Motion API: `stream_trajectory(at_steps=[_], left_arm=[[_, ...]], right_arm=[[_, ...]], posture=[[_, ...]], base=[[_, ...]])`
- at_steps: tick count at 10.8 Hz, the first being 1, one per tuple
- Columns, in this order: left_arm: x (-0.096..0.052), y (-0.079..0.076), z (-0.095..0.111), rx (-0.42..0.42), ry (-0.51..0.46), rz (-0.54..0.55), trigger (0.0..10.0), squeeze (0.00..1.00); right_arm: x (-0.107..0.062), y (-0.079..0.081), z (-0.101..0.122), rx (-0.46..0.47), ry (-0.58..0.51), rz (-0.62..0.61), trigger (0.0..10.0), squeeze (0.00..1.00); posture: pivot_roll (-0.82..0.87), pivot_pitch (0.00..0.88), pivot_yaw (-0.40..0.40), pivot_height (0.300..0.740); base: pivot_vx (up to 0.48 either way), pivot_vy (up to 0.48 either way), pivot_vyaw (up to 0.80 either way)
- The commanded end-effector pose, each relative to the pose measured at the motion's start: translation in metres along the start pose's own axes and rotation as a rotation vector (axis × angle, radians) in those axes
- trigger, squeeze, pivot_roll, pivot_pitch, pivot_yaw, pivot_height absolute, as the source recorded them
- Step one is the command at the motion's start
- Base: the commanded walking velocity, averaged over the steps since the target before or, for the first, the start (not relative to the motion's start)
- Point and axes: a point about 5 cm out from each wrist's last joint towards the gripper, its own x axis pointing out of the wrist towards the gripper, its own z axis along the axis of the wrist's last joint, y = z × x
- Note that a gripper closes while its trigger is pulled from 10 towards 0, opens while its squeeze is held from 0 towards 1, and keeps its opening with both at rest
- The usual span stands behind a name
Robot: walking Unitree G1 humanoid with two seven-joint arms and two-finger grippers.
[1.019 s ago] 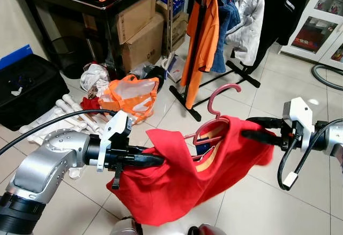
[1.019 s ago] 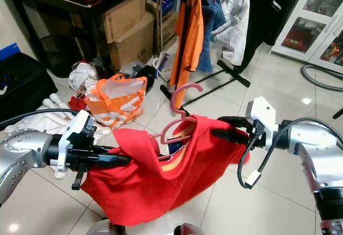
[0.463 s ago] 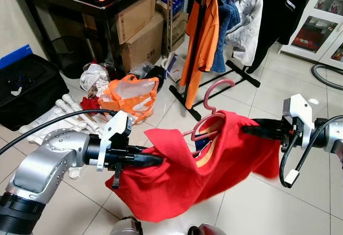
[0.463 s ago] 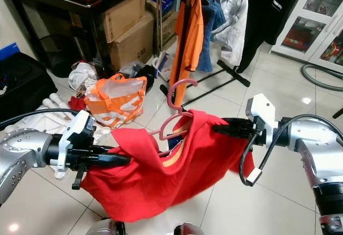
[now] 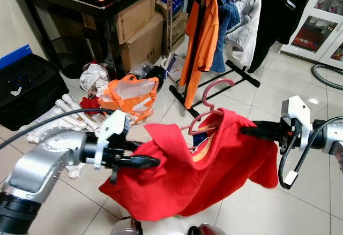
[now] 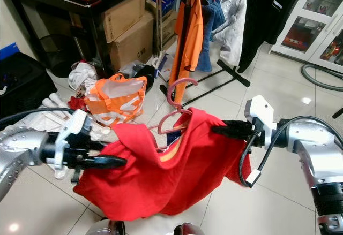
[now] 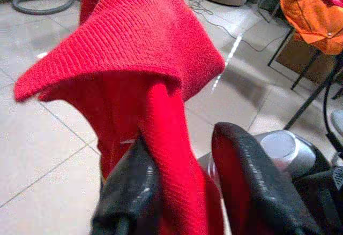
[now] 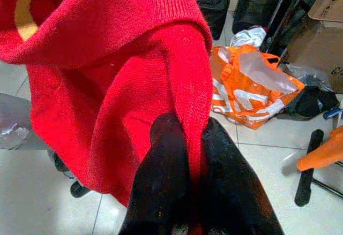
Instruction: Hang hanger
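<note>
Orange bag (image 5: 130,97) ahead on the floor; clothes rack (image 5: 199,42) ahead, perhaps close

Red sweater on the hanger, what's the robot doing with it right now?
The robot has a red sweater between both arms. The left gripper has opened around one side of the knit, the right gripper pinches the other. A pink hanger sits inside the neck opening, hook up and not yet on anything. The clothes rack with its orange shirt stands beyond, on the tiled floor.
</note>
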Motion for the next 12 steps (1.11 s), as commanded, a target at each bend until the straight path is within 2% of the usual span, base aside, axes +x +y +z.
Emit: stream_trajectory(at_steps=[1,5,7,8,9,10,11,12], left_arm=[[-0.005,0.000,0.007,0.047,0.001,0.015,10.0,1.00],[-0.016,0.008,-0.002,0.009,0.008,0.085,10.0,1.00],[-0.043,0.025,-0.028,-0.054,0.069,0.217,10.0,1.00],[-0.072,0.041,-0.043,-0.080,0.118,0.354,10.0,1.00],[-0.088,0.047,-0.042,-0.079,0.134,0.418,10.0,1.00],[-0.106,0.057,-0.032,-0.046,0.137,0.505,10.0,1.00],[-0.115,0.064,-0.021,0.000,0.126,0.557,10.0,1.00],[-0.117,0.069,-0.013,0.038,0.109,0.568,10.0,1.00]], right_arm=[[-0.004,-0.007,0.008,-0.021,-0.022,-0.040,0.0,0.00],[-0.004,-0.006,0.021,0.015,-0.119,-0.033,0.0,0.02],[-0.004,-0.002,0.029,0.002,-0.149,-0.006,0.0,0.02],[-0.003,0.003,0.033,-0.014,-0.151,0.024,0.0,0.01],[-0.003,0.005,0.034,-0.015,-0.149,0.030,0.0,0.01],[-0.004,0.006,0.034,-0.013,-0.147,0.034,0.0,0.01],[-0.003,0.009,0.035,-0.012,-0.153,0.041,0.0,0.01],[-0.003,0.010,0.037,-0.013,-0.160,0.043,0.0,0.02]], posture=[[-0.11,0.093,-0.032,0.740],[-0.10,0.092,-0.032,0.740],[-0.10,0.092,-0.034,0.740],[-0.11,0.093,-0.035,0.740],[-0.11,0.095,-0.036,0.740],[-0.11,0.096,-0.035,0.740],[-0.12,0.097,-0.031,0.740],[-0.12,0.097,-0.030,0.740]], base=[[0.000,0.000,0.00],[0.000,0.000,0.00],[0.000,0.000,0.00],[0.000,0.000,0.00],[0.000,0.000,0.00],[0.000,0.000,0.00],[0.000,0.000,0.00],[0.000,0.000,0.00]])
